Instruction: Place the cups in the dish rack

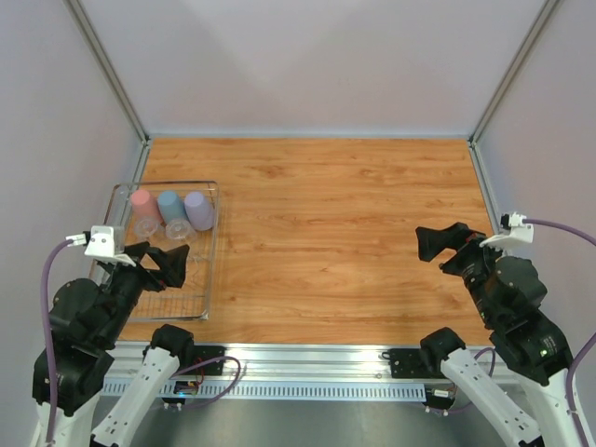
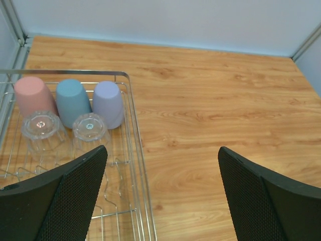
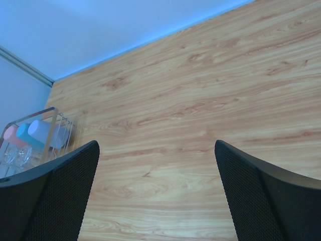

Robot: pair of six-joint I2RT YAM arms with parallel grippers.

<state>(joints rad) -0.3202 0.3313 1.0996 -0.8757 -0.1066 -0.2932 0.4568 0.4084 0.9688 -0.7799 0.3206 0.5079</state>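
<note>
The silver wire dish rack [image 1: 215,244] stands at the table's left side. Inside it, upside down, a pink cup [image 1: 142,201], a blue cup [image 1: 170,205] and a lavender cup [image 1: 198,209] line the far end, with two clear cups [image 1: 146,226] [image 1: 175,230] just in front of them. My left gripper [image 1: 160,264] hovers open over the rack's near half, holding nothing. In the left wrist view the left gripper [image 2: 161,150] straddles the rack's right rim [image 2: 135,140]. My right gripper [image 1: 436,246] hangs open and empty over bare wood at the right; the right gripper [image 3: 156,144] faces the distant rack [image 3: 50,113].
White walls with metal corner posts [image 1: 119,93] [image 1: 510,84] close off the left, back and right of the wooden table [image 1: 345,223]. An aluminium rail [image 1: 307,358] carrying the arm bases runs along the near edge.
</note>
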